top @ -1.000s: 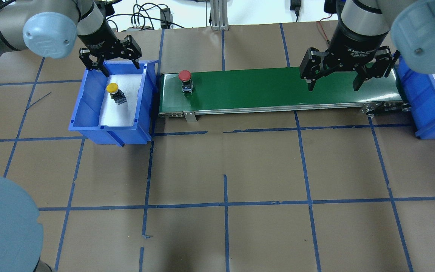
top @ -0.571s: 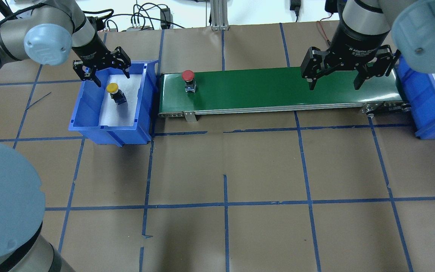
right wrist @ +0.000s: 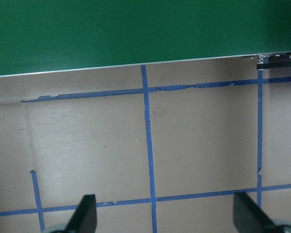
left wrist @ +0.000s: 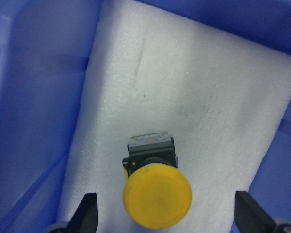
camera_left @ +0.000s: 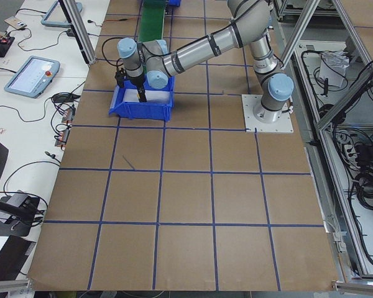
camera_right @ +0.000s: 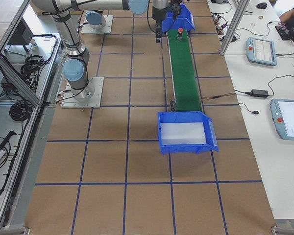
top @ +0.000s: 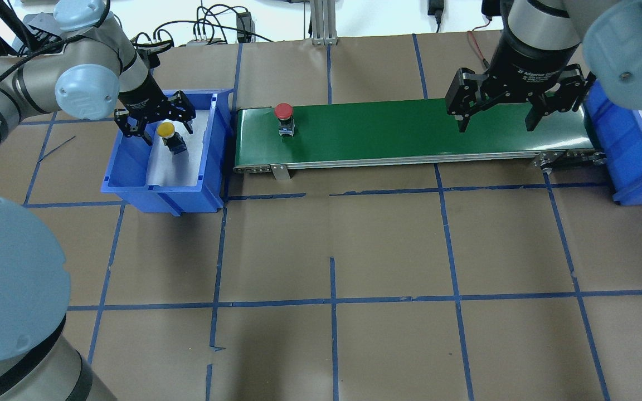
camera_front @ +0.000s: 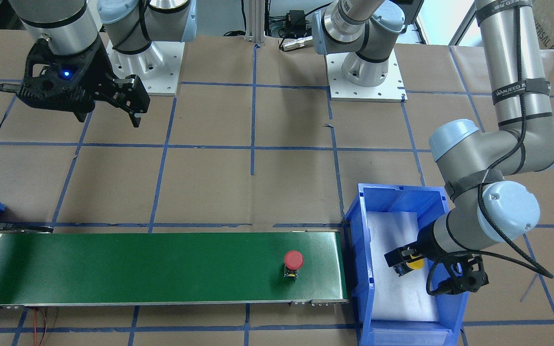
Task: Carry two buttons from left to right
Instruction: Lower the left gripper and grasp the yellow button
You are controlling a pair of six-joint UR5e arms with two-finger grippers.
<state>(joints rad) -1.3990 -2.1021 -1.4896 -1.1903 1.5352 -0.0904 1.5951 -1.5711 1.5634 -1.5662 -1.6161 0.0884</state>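
Now the left gripper (top: 166,133) straddles the yellow button (left wrist: 157,201) inside the left bin (top: 131,170), fingers spread — ready to pinch. The red button (top: 283,111) stands on the belt (top: 410,131); the right gripper (top: 495,128) hovers over the table beside the belt, also spread.

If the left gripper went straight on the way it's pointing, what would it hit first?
Probably the yellow mushroom-cap button, centred between the left gripper's open fingers; fingertips would land on white foam beside it.

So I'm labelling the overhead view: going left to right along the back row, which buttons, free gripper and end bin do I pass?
yellow button → red button → right gripper → blue bin at the right edge.
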